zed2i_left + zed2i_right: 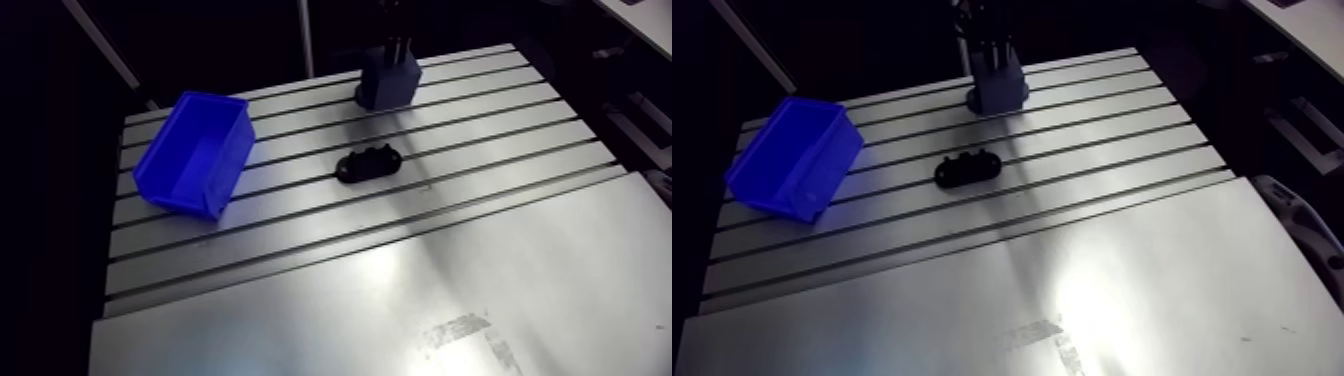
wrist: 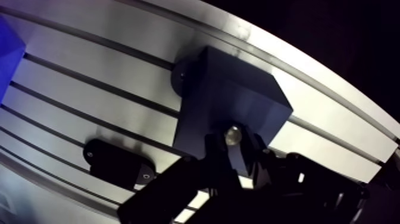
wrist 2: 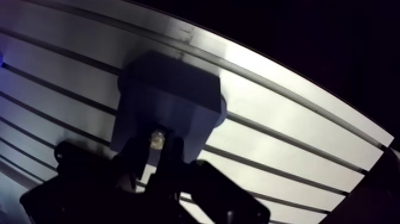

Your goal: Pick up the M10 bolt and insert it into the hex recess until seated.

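Gripper (image 2: 234, 148): jaws clenched on the bolt (image 2: 233, 135), 1 finger each side.
Bolt: at the top of the block (image 1: 388, 78); contact unclear.
Block: by the far edge of the table (image 1: 500, 280).
Black part (image 1: 369, 164): mid-table.
Blue bin (image 1: 195, 152): left edge.

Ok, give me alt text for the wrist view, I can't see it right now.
The gripper, shut on a bolt with a shiny end, is right at a dark blue block standing on the slotted table. A flat black part lies on the table beside the gripper, and a corner of a blue bin shows past it.
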### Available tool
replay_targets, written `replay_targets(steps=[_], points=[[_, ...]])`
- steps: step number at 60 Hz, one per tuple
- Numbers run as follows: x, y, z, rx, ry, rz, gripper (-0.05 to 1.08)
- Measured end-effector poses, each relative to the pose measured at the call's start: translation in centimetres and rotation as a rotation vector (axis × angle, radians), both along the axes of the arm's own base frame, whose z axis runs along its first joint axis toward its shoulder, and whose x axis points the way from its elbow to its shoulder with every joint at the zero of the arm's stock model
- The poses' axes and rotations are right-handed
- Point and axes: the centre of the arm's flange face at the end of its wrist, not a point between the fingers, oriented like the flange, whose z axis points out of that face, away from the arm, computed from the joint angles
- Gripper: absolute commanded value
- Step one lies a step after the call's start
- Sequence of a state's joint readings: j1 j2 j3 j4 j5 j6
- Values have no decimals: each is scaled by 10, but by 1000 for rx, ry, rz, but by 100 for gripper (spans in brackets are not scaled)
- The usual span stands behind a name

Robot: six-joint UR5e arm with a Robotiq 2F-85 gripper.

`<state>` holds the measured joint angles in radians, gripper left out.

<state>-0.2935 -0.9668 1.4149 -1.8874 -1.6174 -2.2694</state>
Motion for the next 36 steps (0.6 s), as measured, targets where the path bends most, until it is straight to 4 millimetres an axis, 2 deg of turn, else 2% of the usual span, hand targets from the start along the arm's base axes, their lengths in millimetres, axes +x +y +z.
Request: replay_targets(steps=[36], points=[[-2, 0, 5, -4, 8, 62, 72]])
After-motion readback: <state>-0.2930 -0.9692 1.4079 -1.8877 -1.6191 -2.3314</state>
